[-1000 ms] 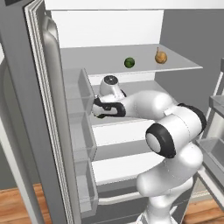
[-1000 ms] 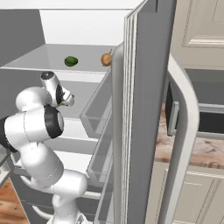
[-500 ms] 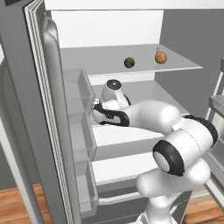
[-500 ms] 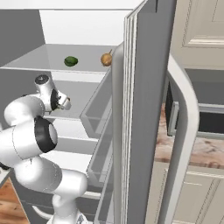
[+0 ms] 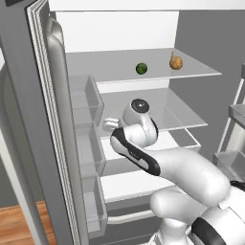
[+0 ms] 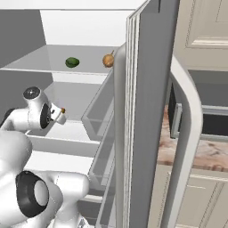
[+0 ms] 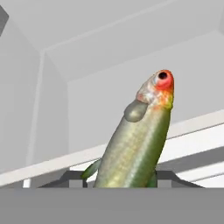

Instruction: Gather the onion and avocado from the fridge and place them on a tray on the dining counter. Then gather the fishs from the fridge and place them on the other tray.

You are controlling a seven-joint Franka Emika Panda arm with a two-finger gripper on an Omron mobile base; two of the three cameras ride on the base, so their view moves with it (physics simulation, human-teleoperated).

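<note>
Inside the open fridge [image 5: 143, 33], upper shelf [image 5: 119, 62] carrying avocado [image 5: 141, 68] beside onion [image 5: 175, 62], lower down hand [image 7: 127, 177] clamped tight on a fish [image 7: 135, 140], head up.

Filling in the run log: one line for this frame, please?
stage: fish pickup in fridge | gripper: shut on fish | avocado, onion: on upper shelf | doors: open

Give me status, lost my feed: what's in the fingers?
Gripper shut on the fish, inside the fridge. Onion and avocado on the upper shelf. Nothing blocking that I can see.
</note>
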